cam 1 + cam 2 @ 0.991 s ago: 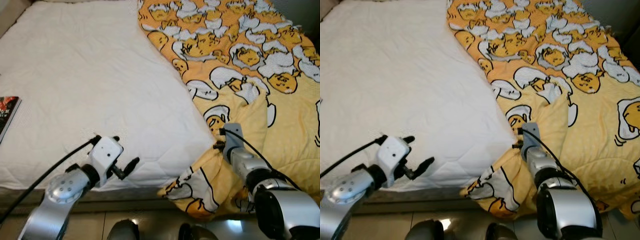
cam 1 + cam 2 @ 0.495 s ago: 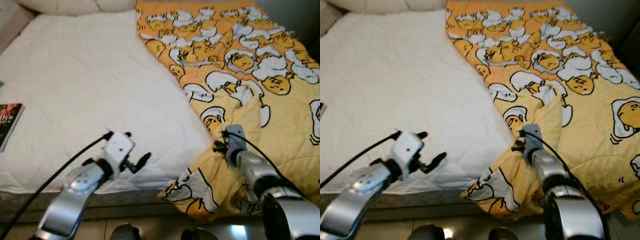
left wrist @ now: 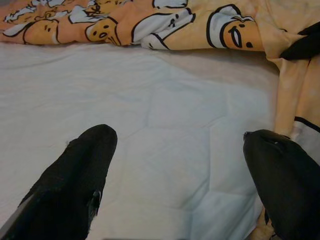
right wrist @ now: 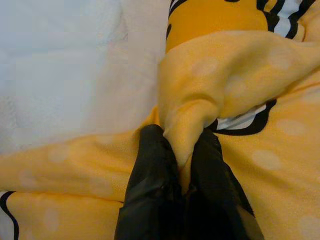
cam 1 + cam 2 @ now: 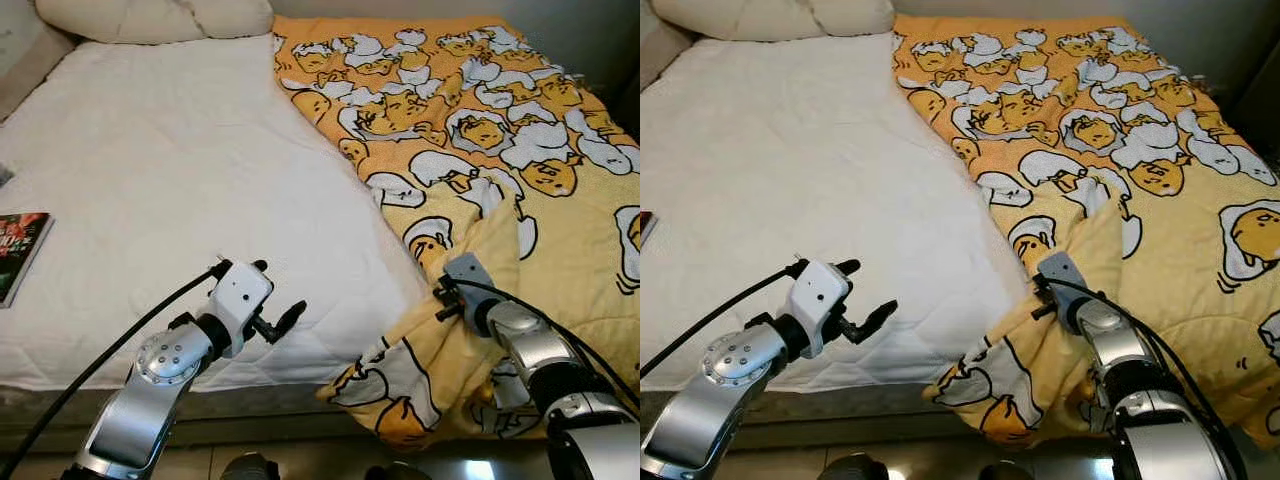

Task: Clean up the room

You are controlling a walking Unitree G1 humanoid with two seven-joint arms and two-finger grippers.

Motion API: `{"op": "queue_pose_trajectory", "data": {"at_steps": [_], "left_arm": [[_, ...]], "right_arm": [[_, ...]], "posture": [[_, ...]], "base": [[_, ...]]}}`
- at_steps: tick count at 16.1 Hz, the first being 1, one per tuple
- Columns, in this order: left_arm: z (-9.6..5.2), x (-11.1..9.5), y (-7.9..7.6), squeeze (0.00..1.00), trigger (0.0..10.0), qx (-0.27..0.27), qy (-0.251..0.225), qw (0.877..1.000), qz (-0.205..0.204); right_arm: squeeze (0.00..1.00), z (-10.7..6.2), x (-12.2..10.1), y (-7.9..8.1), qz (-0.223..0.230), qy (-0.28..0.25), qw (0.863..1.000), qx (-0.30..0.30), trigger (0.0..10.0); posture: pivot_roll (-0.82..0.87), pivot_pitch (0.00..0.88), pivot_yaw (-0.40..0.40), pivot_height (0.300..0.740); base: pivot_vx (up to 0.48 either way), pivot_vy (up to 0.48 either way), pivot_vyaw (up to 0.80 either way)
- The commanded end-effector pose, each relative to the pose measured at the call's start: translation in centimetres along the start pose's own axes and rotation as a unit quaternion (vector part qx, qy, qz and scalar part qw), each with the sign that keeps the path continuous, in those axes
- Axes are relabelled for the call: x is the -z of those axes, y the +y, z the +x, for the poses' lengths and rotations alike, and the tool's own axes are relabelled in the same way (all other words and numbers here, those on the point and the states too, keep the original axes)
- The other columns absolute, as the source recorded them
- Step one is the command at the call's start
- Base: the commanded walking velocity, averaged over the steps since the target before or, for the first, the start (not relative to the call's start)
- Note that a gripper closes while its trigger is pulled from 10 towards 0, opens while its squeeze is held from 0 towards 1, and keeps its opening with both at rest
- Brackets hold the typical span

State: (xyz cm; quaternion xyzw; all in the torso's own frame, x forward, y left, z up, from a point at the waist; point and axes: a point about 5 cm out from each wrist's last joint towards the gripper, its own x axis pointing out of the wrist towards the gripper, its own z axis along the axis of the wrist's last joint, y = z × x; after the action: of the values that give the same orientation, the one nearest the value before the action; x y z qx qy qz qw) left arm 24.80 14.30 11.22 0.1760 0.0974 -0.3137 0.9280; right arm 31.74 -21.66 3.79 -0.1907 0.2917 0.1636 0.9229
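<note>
Our right gripper pinches a fold of the yellow blanket at its edge to spread it over the bed; our left gripper hovers open beside the blanket.

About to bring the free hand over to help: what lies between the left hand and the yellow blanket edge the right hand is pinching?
Only bare white mattress separates the left hand from the blanket, as the left wrist view shows.

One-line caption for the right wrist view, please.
Right claw shut on a bunched fold of the yellow cartoon-print blanket, beside the white mattress.
</note>
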Motion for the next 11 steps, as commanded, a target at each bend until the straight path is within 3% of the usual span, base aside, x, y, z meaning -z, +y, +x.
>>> {"op": "queue_pose_trajectory", "data": {"at_steps": [1, 2, 3, 4, 7, 8, 10, 11], "left_arm": [[0.05, 0.2, -0.11, 0.74, 10.0, 0.001, 0.003, 1.0, 0.005], [0.07, 0.21, -0.11, 0.74, 10.0, 0.001, 0.003, 1.0, 0.006], [0.09, 0.2, -0.13, 0.75, 10.0, 0.002, 0.003, 1.0, 0.006], [0.1, 0.19, -0.14, 0.74, 10.0, 0.002, 0.003, 1.0, 0.007], [0.13, 0.21, -0.24, 0.74, 10.0, 0.004, 0.002, 1.0, 0.01], [0.13, 0.22, -0.26, 0.74, 10.0, 0.004, 0.003, 1.0, 0.011], [0.16, 0.24, -0.29, 0.74, 10.0, 0.005, 0.002, 1.0, 0.012], [0.19, 0.23, -0.3, 0.74, 10.0, 0.006, 0.002, 1.0, 0.013]], "right_arm": [[0.0, -0.13, -0.59, -0.19, 0.002, -0.012, 1.0, 0.008, 9.5], [0.0, -0.11, -0.83, -0.19, 0.022, -0.019, 0.999, 0.013, 10.0], [0.24, -0.08, -0.77, -0.11, 0.039, -0.019, 0.999, 0.013, 10.0], [1.0, -0.04, -0.71, -0.02, 0.047, -0.018, 0.999, 0.012, 10.0], [1.0, 0.03, -0.65, 0.26, 0.042, -0.013, 0.999, 0.032, 10.0], [0.0, 0.03, -0.66, 0.29, 0.044, -0.013, 0.998, 0.035, 10.0], [0.0, 0.1, -0.59, 0.46, 0.05, -0.012, 0.998, 0.031, 10.0], [0.0, 0.11, -0.62, 0.53, 0.053, -0.013, 0.998, 0.03, 4.0]], "posture": [[0.13, 0.013, 0.005, 0.74], [0.13, 0.013, 0.005, 0.74], [0.13, 0.009, 0.004, 0.74], [0.13, 0.009, 0.004, 0.74], [0.14, 0.005, 0.002, 0.74], [0.14, 0.002, 0.003, 0.74], [0.14, 0.0, 0.003, 0.74], [0.14, 0.0, 0.005, 0.74]], "base": [[0.0, 0.0, 0.0], [0.0, 0.0, 0.0], [0.0, 0.0, 0.0], [0.0, 0.0, 0.0], [0.0, 0.0, 0.0], [0.0, 0.0, 0.0], [0.0, 0.0, 0.0], [0.0, 0.0, 0.0]]}}
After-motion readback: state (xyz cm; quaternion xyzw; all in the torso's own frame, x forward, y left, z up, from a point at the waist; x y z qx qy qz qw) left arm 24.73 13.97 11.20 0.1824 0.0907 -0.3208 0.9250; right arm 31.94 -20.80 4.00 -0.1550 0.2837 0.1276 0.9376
